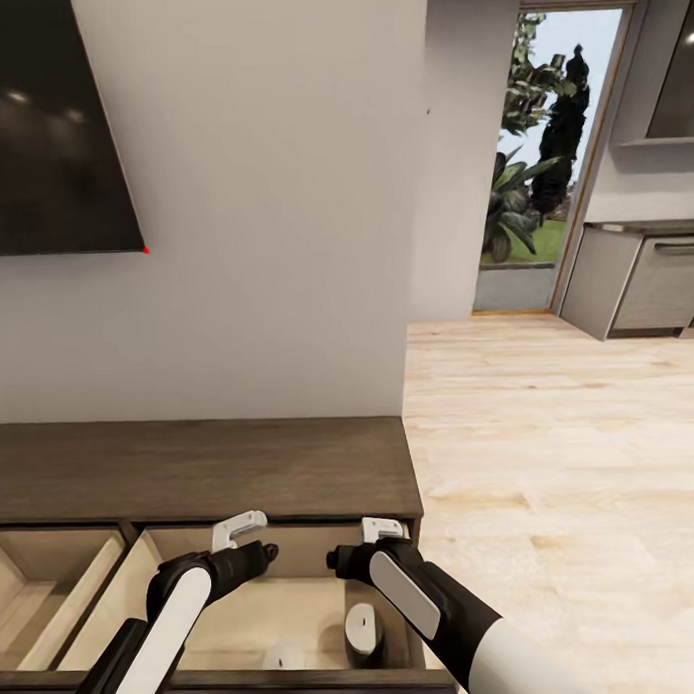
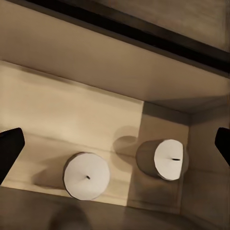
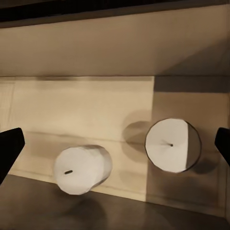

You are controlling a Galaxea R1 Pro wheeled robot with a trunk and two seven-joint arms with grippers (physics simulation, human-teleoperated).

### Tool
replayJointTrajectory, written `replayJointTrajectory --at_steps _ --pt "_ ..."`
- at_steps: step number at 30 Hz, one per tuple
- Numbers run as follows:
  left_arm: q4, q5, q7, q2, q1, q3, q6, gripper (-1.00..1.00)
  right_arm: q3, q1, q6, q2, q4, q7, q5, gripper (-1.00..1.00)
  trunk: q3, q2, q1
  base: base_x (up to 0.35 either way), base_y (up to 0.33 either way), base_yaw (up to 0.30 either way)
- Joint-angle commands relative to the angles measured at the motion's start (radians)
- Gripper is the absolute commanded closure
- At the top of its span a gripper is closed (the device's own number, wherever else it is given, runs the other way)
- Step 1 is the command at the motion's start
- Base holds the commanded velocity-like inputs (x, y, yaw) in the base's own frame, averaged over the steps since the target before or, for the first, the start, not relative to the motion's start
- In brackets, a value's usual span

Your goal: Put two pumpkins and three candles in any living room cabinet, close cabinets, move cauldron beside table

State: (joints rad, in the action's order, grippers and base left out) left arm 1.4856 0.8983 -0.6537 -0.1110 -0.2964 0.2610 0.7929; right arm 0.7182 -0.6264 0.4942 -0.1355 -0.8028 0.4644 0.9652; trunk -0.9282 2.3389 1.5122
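The cabinet (image 1: pixel 191 472) is a low dark-brown unit against the wall, with both its compartments pulled open. Two pale stubby candles (image 1: pixel 362 627) (image 1: pixel 285 654) rest on the light wood floor of the right compartment (image 1: pixel 196 612), close to its right wall. Both arms reach down over this compartment. My left gripper (image 2: pixel 115 148) hangs open above the candles (image 2: pixel 87 175) (image 2: pixel 165 159), holding nothing. My right gripper (image 3: pixel 115 146) is open too, above the same two candles (image 3: pixel 79 168) (image 3: pixel 171 144). The pumpkins, the cauldron and the table are out of view.
The left compartment (image 1: pixel 56 597) stands open beside the right one. A black screen (image 1: pixel 49 127) hangs on the wall above the cabinet. Light wooden floor (image 1: pixel 552 480) runs right toward a glass door (image 1: pixel 541 160) and grey kitchen units (image 1: pixel 645 277).
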Motion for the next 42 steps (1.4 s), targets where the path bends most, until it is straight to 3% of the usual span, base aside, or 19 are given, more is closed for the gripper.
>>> replayJointTrajectory --at_steps 1,30,42 --pt "0.001 0.01 -0.01 -0.001 -0.001 0.002 0.0 -1.0 0.003 -0.001 0.0 0.0 -0.001 0.009 0.009 -1.0 0.002 -0.007 -0.004 0.0 0.0 0.0" --pt "0.002 0.01 -0.01 -0.002 -0.001 0.001 0.001 -1.0 0.003 -0.001 0.001 0.002 -0.001 0.002 0.01 -1.0 0.098 -0.21 -0.115 -0.026 0.0 -0.07" --pt "0.004 0.01 -0.01 -0.002 0.0 0.001 0.0 -1.0 0.002 -0.001 0.0 0.002 0.0 0.002 0.014 -1.0 0.131 -0.28 -0.154 -0.169 0.0 -0.137"
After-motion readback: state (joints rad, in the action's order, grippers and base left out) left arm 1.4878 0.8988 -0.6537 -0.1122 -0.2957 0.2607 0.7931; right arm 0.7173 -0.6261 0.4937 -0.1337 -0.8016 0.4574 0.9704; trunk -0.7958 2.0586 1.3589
